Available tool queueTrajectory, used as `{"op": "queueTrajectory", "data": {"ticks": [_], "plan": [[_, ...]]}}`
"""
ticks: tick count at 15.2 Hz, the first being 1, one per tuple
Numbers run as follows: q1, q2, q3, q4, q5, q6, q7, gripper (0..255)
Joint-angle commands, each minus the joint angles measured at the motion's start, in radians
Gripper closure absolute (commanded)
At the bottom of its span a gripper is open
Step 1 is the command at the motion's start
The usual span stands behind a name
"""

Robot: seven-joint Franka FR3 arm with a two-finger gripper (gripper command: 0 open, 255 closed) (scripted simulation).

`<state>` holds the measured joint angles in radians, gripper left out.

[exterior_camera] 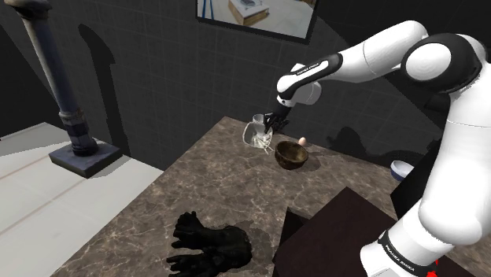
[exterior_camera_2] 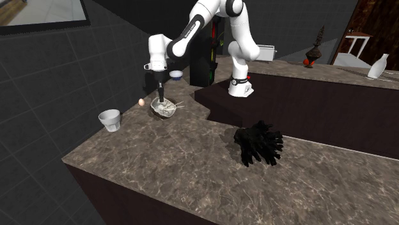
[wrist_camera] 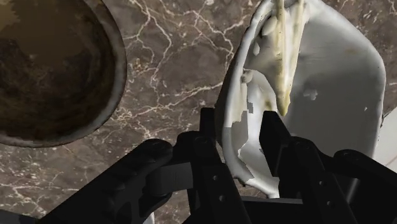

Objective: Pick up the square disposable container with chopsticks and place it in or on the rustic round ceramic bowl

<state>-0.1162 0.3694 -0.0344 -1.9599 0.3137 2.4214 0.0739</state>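
A white square container (wrist_camera: 324,89) with pale chopsticks (wrist_camera: 283,57) lying in it is held up above the dark marble counter (exterior_camera: 197,189). My gripper (wrist_camera: 240,137) is shut on the container's near rim, one black finger inside the wall and one outside. In the shoulder view the gripper (exterior_camera: 272,123) points down onto the container (exterior_camera: 260,138). The brown round bowl (exterior_camera: 291,154) stands right beside it, toward the stand, and appears beside the fingers in the wrist view (wrist_camera: 51,70). In the second exterior view the gripper (exterior_camera_2: 161,100) stands over the container (exterior_camera_2: 167,110).
An egg (exterior_camera: 302,142) lies just behind the bowl. A white cup (exterior_camera_2: 110,119) stands near the counter's far corner. A black lumpy object (exterior_camera_2: 259,142) lies mid-counter. A small blue-and-white bowl (exterior_camera_2: 176,75) sits near the stand's raised dark block (exterior_camera_2: 288,96).
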Motion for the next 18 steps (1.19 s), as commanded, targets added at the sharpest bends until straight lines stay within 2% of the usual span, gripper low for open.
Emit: {"op": "queueTrajectory", "data": {"ticks": [1, 8, 14, 18], "plan": [[-0.035, -0.005, -0.009, -0.011, 0.012, -0.004, -0.054, 255], [-0.150, -0.018, -0.048, -0.018, 0.037, -0.047, -0.218, 255], [-0.254, 0.003, -0.087, 0.024, 0.052, -0.104, -0.358, 255], [-0.257, 0.037, -0.080, 0.017, 0.068, -0.064, -0.376, 255]]}}
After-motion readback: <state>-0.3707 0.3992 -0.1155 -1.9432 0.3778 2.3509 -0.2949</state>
